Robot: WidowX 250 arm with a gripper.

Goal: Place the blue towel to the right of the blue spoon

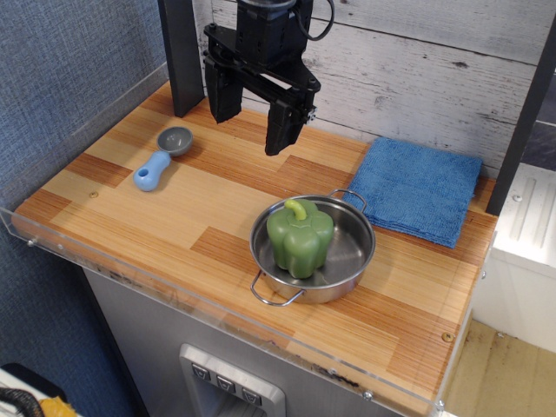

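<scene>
Wood-plank counter point(200, 217), whitewashed board wall behind, clear acrylic lip at front. Gripper point(254, 122) hangs over rear-centre, jaws apart, nothing between them. Blue towel point(415, 188) lies flat at rear right, edges slightly skewed to counter edge, near corner close to the steel pan point(347, 261) w/ green pepper point(300, 241) inside. Blue spoon point(162, 157) at left, well apart from towel; long axis diagonal, grey bowl toward back-right, handle toward front-left. Judgement: towel soft, light, limp, will drape and drag when lifted; pinch top-down at a corner or edge, prob. left edge nearest gripper. Free space right of spoon looks adequate.
</scene>
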